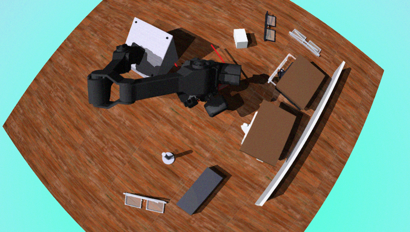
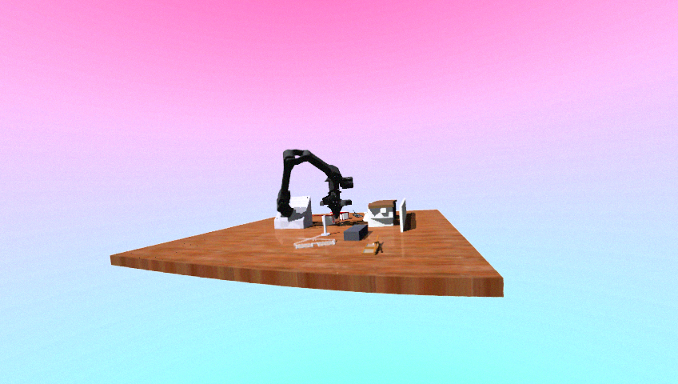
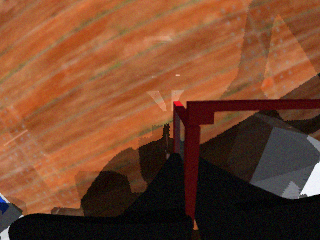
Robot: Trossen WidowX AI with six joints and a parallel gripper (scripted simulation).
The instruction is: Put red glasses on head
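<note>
The red glasses (image 1: 217, 53) (image 2: 340, 213) (image 3: 255, 104) hang from my gripper (image 2: 336, 217) (image 3: 180, 160), low over the table. My gripper is shut on them; in the wrist view the fingers pinch the red frame, and the arm hides most of it in the top view. A brown-topped display head (image 1: 267, 132) (image 2: 381, 217) with a white nose stands to the right, its face bare. A small blue patch (image 3: 2, 205), which looks like the tag, shows at the wrist view's left edge. The other head (image 1: 300, 81) has a white frame (image 1: 279, 68) at its face.
A white panel (image 1: 271, 188) (image 2: 403, 214) stands behind the heads. A white box (image 1: 240, 38), black glasses (image 1: 265, 31) and clear glasses (image 1: 305, 43) lie at the back. A small stand (image 1: 168, 158) (image 2: 325, 226), a dark block (image 1: 199, 189) (image 2: 356, 232) and white glasses (image 1: 145, 197) are nearer the exterior camera.
</note>
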